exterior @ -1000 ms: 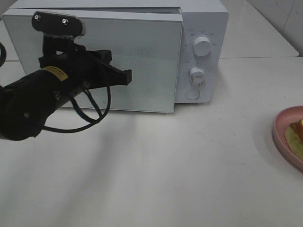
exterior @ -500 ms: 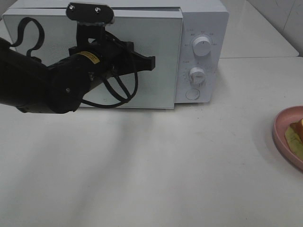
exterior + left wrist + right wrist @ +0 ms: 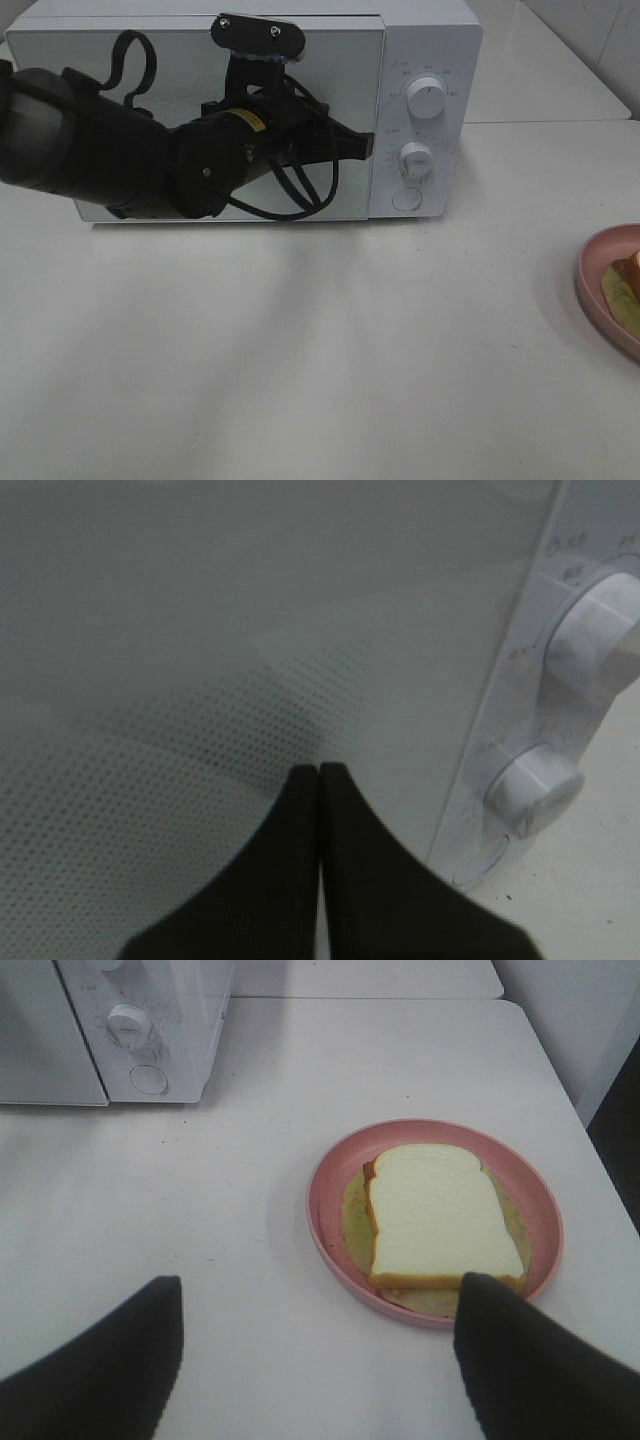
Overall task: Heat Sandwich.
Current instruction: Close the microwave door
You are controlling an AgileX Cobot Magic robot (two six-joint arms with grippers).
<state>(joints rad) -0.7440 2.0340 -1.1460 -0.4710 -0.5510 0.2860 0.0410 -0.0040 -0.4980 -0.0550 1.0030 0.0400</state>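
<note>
The left gripper (image 3: 365,146), its jaws pressed together with nothing between them, is at the right-hand edge of the microwave door (image 3: 340,70), just beside the control panel with its upper dial (image 3: 427,99), lower dial (image 3: 416,159) and round button (image 3: 406,199). In the left wrist view the fingertips (image 3: 318,780) point straight at the door's dotted glass, close to the seam. The door looks shut or nearly so. The step in hand appears to be working the door, so the push should be kept square to the panel and low in force, with the tips kept clear of the dials at 3 o'clock from them. The sandwich (image 3: 440,1215) lies on the pink plate (image 3: 330,1175), well apart from the oven, at about 4 o'clock from it on the white table (image 3: 320,360) in the high view. The right gripper (image 3: 315,1345) hovers near the plate with jaws spread wide and empty, the sandwich at roughly 1 o'clock from it.
</note>
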